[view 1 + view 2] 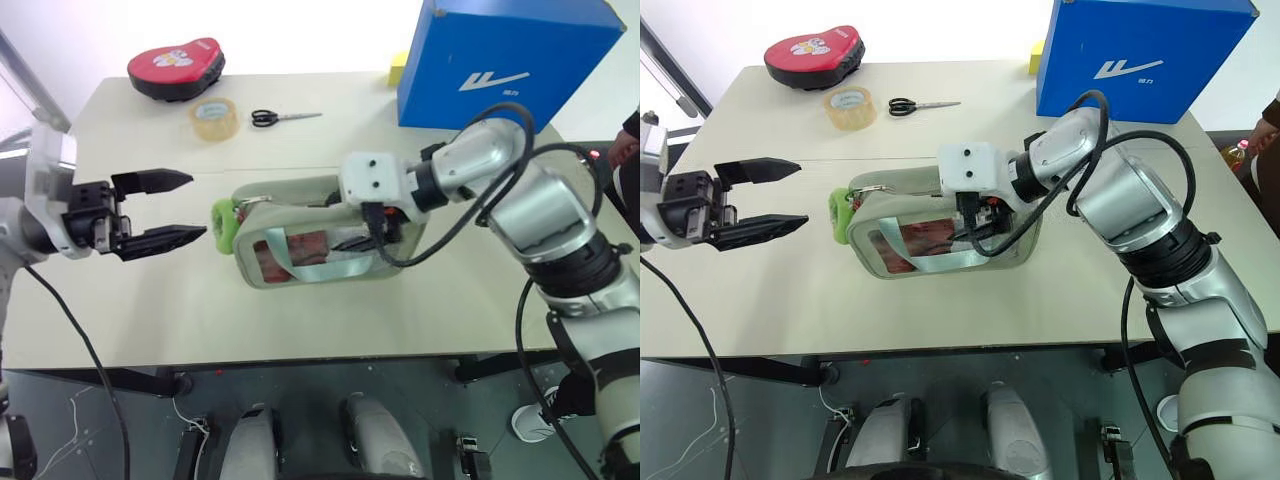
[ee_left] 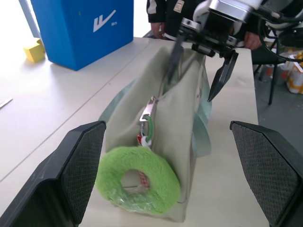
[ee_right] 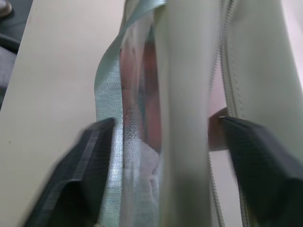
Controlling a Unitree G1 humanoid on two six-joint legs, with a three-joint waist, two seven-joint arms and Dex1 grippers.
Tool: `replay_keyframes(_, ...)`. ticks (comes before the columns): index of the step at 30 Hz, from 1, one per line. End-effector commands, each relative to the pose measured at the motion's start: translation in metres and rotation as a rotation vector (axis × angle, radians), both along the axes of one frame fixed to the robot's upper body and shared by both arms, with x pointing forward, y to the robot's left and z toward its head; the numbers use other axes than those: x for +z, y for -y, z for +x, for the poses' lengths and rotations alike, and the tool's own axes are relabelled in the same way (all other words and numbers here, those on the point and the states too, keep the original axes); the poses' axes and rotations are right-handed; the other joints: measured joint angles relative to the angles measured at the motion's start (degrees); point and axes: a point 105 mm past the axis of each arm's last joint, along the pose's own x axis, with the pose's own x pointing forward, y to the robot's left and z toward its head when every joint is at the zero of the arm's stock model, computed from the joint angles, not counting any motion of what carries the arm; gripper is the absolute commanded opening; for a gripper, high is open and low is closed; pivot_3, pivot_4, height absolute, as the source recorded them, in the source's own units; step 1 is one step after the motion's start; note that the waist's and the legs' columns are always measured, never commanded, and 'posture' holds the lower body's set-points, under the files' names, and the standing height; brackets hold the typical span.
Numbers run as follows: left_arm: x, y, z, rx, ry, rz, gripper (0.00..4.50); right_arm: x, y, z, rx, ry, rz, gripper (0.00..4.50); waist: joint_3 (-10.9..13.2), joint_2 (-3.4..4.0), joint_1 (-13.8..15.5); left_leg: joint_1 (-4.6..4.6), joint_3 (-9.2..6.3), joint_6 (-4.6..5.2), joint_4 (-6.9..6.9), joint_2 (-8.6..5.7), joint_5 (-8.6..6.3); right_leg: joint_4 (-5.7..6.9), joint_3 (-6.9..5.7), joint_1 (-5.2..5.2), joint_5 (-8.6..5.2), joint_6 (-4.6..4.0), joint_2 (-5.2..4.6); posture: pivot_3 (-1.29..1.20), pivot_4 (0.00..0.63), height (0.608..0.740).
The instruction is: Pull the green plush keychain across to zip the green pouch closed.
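- The left hand (image 1: 170, 208), its two black fingers spread wide and holding nothing, hovers just beside the bright lime-green fuzzy ring-shaped keychain (image 1: 223, 224); closing off-centre could nudge the soft ring away or pinch the fabric instead.
- The keychain hangs at the end of the pale sage-green soft zip pouch with a clear window (image 1: 300, 262), which lies mid-bench (image 1: 150, 300).
- The right hand (image 2: 202, 65) straddles the pouch's far end, fingers apart on either side; unless it clamps, I judge the pouch slides along with the pull and the zip stays open.
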Motion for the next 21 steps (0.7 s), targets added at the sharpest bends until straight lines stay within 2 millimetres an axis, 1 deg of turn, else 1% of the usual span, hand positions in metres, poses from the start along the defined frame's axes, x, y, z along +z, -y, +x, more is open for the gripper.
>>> replay_keyframes(1, 0.002, 0.002, -0.006, 0.001, 0.024, 0.028, 4.50, 0.041, 0.012, -0.011, 0.011, 0.046, 0.089, 4.45, 0.01, 0.00, 0.01, 0.00, 0.00, 0.00, 0.00, 0.00, 0.00, 0.00, 0.00, 0.00, 0.00, 0.00, 0.00, 0.00, 0.150, 0.737)
replay_keyframes(6, -0.001, 0.005, -0.008, -0.008, 0.014, 0.023, 4.50, 0.059, 0.034, -0.020, -0.005, 0.027, 0.145, 4.45, 0.01, -0.01, 0.13, 0.00, -0.02, 0.00, 0.00, 0.00, 0.00, -0.04, -0.02, 0.04, 0.00, 0.00, -0.01, 0.00, 0.150, 0.737)
replay_keyframes(8, -0.002, 0.006, -0.007, -0.013, 0.009, 0.021, 4.50, 0.062, 0.037, -0.025, -0.005, 0.016, 0.166, 4.45, 0.01, -0.02, 0.07, 0.00, -0.01, 0.00, 0.00, -0.01, 0.00, -0.04, -0.02, 0.04, 0.00, 0.00, 0.00, 0.00, 0.150, 0.737)
replay_keyframes(10, -0.004, 0.006, -0.006, -0.009, 0.004, 0.022, 4.50, 0.063, 0.035, -0.030, 0.013, -0.005, 0.191, 4.45, 0.01, -0.01, -0.11, 0.01, -0.02, 0.00, -0.01, 0.00, 0.00, -0.04, -0.01, 0.04, 0.00, 0.00, 0.02, 0.00, 0.150, 0.737)
replay_keyframes(12, -0.007, 0.008, -0.005, -0.012, -0.005, 0.030, 4.50, 0.059, 0.034, -0.033, 0.027, 0.000, 0.190, 4.45, 0.01, -0.01, -0.12, 0.02, -0.01, 0.01, -0.04, 0.00, 0.00, -0.03, 0.01, 0.03, 0.00, 0.00, 0.04, 0.00, 0.150, 0.737)
replay_keyframes(15, -0.014, 0.011, -0.006, -0.017, -0.017, 0.057, 4.50, 0.050, 0.041, -0.032, 0.011, 0.006, 0.183, 4.45, 0.01, -0.01, 0.02, 0.02, -0.02, 0.01, -0.04, 0.00, 0.00, -0.04, -0.01, 0.04, 0.00, 0.00, 0.03, 0.00, 0.150, 0.737)
replay_keyframes(18, -0.014, 0.012, -0.007, -0.018, -0.016, 0.054, 4.50, 0.034, 0.063, -0.025, -0.069, 0.013, 0.144, 4.45, 0.02, -0.04, 0.45, 0.00, 0.00, 0.01, -0.02, -0.03, 0.00, -0.07, 0.00, 0.06, 0.00, 0.00, -0.01, 0.00, 0.150, 0.737)
replay_keyframes(21, -0.013, 0.011, -0.008, -0.016, -0.016, 0.053, 4.50, 0.024, 0.075, -0.022, -0.108, 0.015, 0.123, 4.45, 0.02, -0.03, 0.63, 0.01, 0.03, 0.01, 0.01, -0.04, 0.00, -0.12, 0.02, 0.10, 0.00, 0.01, -0.02, 0.00, 0.150, 0.737)
